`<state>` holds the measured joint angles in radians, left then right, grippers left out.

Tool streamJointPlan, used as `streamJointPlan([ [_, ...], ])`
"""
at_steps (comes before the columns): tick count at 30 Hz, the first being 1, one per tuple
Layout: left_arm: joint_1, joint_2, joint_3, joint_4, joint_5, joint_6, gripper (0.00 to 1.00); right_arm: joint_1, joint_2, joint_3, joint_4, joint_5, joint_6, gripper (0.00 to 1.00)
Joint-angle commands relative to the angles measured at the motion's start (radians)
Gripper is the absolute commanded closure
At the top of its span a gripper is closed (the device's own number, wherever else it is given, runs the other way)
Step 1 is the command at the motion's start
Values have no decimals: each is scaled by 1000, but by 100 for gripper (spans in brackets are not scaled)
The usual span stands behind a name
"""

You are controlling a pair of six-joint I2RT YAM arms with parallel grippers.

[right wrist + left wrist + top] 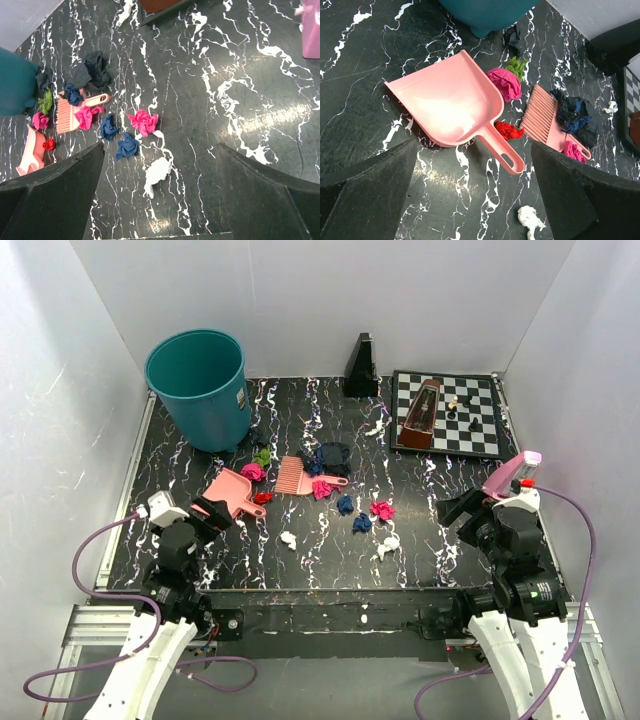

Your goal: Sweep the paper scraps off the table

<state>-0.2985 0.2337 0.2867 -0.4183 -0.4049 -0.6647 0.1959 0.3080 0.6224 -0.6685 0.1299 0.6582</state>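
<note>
**Dustpan ahead of left pincer (pixel 213 512); both pincers spread wide, empty.**
Pink dustpan (pixel 447 102) on the counter (pixel 420 570), its handle running back toward the left pincer, mouth facing away. Pink brush (pixel 542 117) just beside it, rightward. Paper scraps (pixel 382 509) strewn mid-counter from the brush toward the right pincer (pixel 462 512). Left arm judged nearer the tools.

Crumpled paper scraps (pixel 382 509), scattered across marbled table (pixel 425 495)

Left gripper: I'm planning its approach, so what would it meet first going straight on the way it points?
Most likely the pink dustpan, handle end nearest: it lies right ahead of the open left gripper, centred between its fingers. Depth is hard to judge.
</note>
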Motion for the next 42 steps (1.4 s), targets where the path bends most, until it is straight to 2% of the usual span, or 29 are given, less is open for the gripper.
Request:
streamJointPlan([
  [1, -2, -4, -4, -19, -21, -27, 2, -6, -9, 56, -59, 82, 49, 2],
  [9, -1, 72, 22, -31, -70, -68, 2, -3, 9, 48, -69, 132, 129, 2],
  [14, -1, 130, 40, -33, -84, -84, 2, -3, 62, 19, -19, 39, 129, 2],
  [18, -4, 274, 121, -60, -65, -104, 2, -3, 126, -39, 124, -122, 40, 2],
  [25, -10, 580, 373, -160, -45, -180, 2, -4, 184, -119, 254, -53, -17, 2],
  [31, -80, 743, 476, -298, -81, -447, 2, -4, 240, -133, 262, 80, -16, 2],
  [36, -183, 814, 534, -454, -158, -691, 2, -4, 261, -174, 296, 126, 9, 4],
  [39, -258, 858, 562, -502, -235, -775, 2, -6, 260, -203, 329, 131, 11, 4],
  [42, -300, 921, 581, -517, -250, -828, 2, -6, 253, -234, 372, 108, 12, 6],
])
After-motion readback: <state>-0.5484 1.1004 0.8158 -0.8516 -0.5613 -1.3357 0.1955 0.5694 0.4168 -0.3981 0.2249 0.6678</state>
